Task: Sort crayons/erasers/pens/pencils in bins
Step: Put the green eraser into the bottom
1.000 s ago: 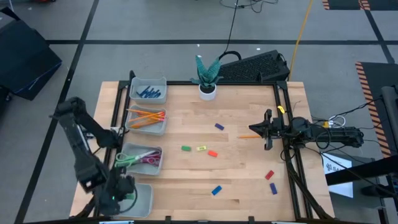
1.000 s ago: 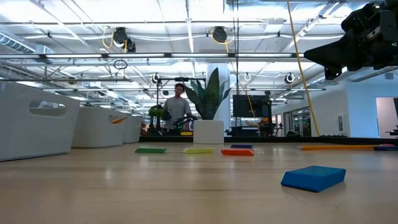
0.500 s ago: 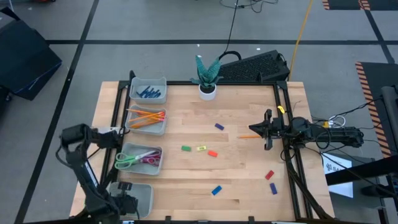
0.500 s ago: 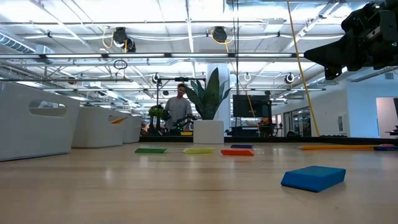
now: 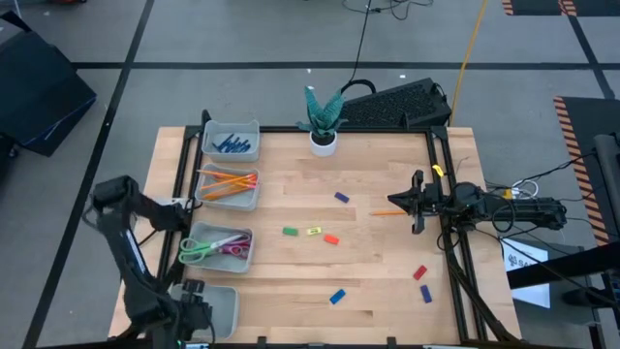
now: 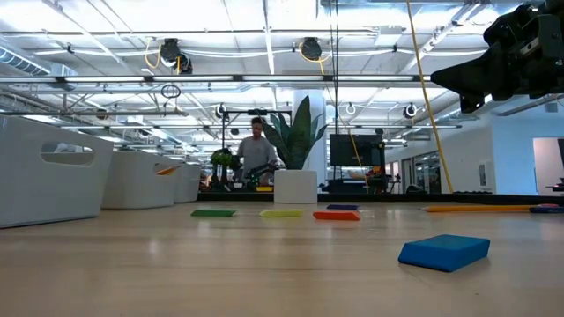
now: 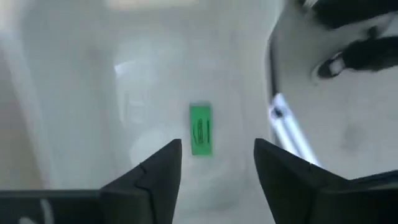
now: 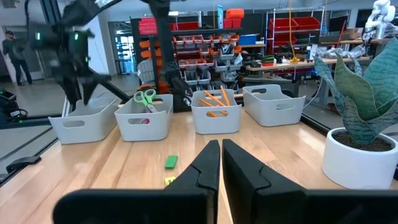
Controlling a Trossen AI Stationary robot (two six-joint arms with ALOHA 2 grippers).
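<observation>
I have the left gripper (image 5: pixel 194 312) hanging over the nearest of the four bins (image 5: pixel 225 308) at the table's (image 5: pixel 291 281) left edge. Through the left wrist camera its fingers (image 7: pixel 163 168) stand wide apart with nothing between them, and a green eraser (image 7: pixel 200 129) lies flat on the bin floor below the gap.

The right gripper (image 5: pixel 418 202) waits at the right side of the table, above the wood, its fingers (image 8: pixel 211 163) pressed close together and empty. Just beside its tip a lone pencil (image 5: pixel 387 211) lies on the table.

The other three bins line the left edge: the far one holds the pens (image 5: pixel 232 146), the next holds orange pencils (image 5: pixel 229 182), and the third holds scissors (image 5: pixel 215 248).

Loose erasers remain on the table: a purple one (image 5: pixel 341 198) near the middle, then a green one (image 5: pixel 289 231), a yellow one (image 5: pixel 314 231) and a red one (image 5: pixel 331 238) in a short row, a blue one (image 5: pixel 336 297) toward the near edge, and a red one (image 5: pixel 419 273) with a blue one (image 5: pixel 425 292) just beside it at the right.

A potted plant (image 5: pixel 323 118) stands at the far edge. In the low view a person (image 6: pixel 256 157) shows in the room beyond.
</observation>
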